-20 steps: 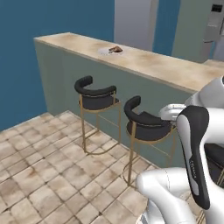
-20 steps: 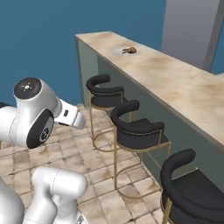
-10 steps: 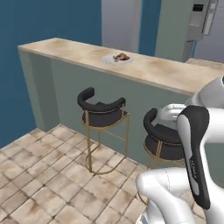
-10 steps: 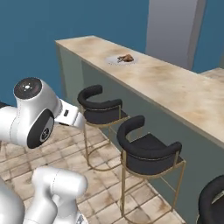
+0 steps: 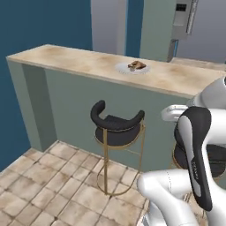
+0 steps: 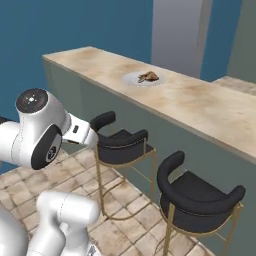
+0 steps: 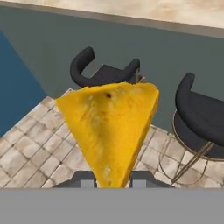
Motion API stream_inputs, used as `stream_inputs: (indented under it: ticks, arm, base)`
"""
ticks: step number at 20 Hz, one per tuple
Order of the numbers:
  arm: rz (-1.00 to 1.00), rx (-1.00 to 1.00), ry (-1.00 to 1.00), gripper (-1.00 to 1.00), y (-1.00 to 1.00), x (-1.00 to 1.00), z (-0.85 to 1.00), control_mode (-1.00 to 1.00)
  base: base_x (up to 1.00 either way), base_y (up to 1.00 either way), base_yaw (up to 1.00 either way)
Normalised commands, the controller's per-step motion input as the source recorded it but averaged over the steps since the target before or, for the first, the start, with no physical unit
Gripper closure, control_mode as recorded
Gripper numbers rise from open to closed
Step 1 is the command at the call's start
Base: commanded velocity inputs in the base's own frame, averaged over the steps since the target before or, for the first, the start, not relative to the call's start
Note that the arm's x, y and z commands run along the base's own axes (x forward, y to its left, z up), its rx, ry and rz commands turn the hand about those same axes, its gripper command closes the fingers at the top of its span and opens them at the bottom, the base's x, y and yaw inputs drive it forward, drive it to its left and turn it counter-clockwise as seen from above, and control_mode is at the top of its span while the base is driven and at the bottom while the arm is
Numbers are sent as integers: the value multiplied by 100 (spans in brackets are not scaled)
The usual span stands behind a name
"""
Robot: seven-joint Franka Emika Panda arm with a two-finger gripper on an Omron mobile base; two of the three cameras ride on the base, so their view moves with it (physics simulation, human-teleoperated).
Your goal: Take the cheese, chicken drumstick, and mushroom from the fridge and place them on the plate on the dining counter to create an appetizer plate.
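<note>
A bright yellow cheese (image 7: 111,127) wedge stands point-down right in front of the hand camera, with my gripper (image 7: 113,181) shut on its narrow end. The dark fingertips (image 7: 87,180) show on either side of it. Ahead lies the dining counter (image 5: 79,59) (image 6: 200,102) with its beige marble-look top. On it rests the round white plate (image 5: 124,68) (image 6: 131,80), carrying the orange-brown chicken drumstick (image 5: 137,65) (image 6: 149,76). I cannot make out the mushroom. The hand is high, above counter height, short of the counter's grey-green front.
Black gold-legged stools (image 5: 115,128) (image 6: 197,197) (image 7: 105,72) stand against the counter's front, between me and the plate. The floor is beige tile. A tall grey fridge (image 5: 205,31) rises behind the counter at the back right. Blue walls close the left side.
The whole scene has shifted in both base views: the base has driven closer to the counter, and the plate now appears larger and nearer. The jaws stay shut.
</note>
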Motion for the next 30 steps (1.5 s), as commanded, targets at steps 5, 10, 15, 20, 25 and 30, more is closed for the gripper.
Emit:
stream_inputs:
  ticks: [5,10,15,20,25,30]
  arm:
    - [0,0,0,100,0,0,0,100]
    - [0,0,0,100,0,0,0,100]
    - [0,0,0,100,0,0,0,100]
    - [0,0,0,100,0,0,0,100]
    - [0,0,0,100,0,0,0,100]
    - [0,0,0,100,0,0,0,100]
  base:
    - [49,55,-35]
    - [47,29,-37]
    - [61,26,-39]
    - [79,56,-38]
    - [87,77,-36]
    - [81,60,-37]
